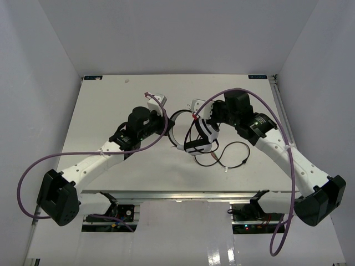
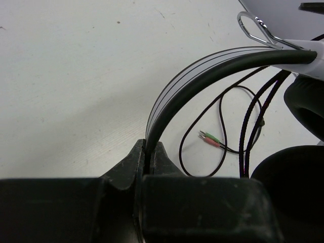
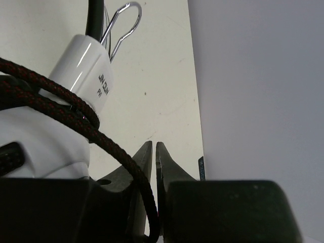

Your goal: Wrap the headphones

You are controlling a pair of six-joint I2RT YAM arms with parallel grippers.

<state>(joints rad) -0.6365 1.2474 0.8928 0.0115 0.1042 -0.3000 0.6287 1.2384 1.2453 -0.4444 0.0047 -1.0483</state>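
Headphones (image 1: 201, 136) are held up off the middle of the tabletop (image 1: 111, 100), between the two arms.

- Left claw (image 2: 148, 149): clenched on the headband (image 2: 202, 71), the black inner band pinched between the jaws. The headphones are braced from the left side.
- Right claw (image 3: 153, 152): clenched on the cord (image 3: 61, 109). The braided line runs down into the narrow slot between the jaws, just right of the white arm of the earcup (image 3: 81, 76).
- Wrap state: about two turns of cord are seen lying around that white arm in the right wrist view. They look slack, not snug.
- Not yet wound: a loose loop of cord (image 1: 236, 152) lies on the tabletop near and right of the headphones. The green and pink plugs (image 2: 210, 139) are seen flat on the tabletop in the left wrist view, clear of the ear pad (image 2: 298, 177).
- A wire clip (image 3: 124, 20) sticks out by the headband joint. Its purpose cannot be told.

Judged progress: early to middle. Wrapping has been started and a fair length is left. More turns are needed from the right claw while the headband is held by the left, then the plug end has to be tucked or secured. Risk: the loose loop could snag on the earcup.
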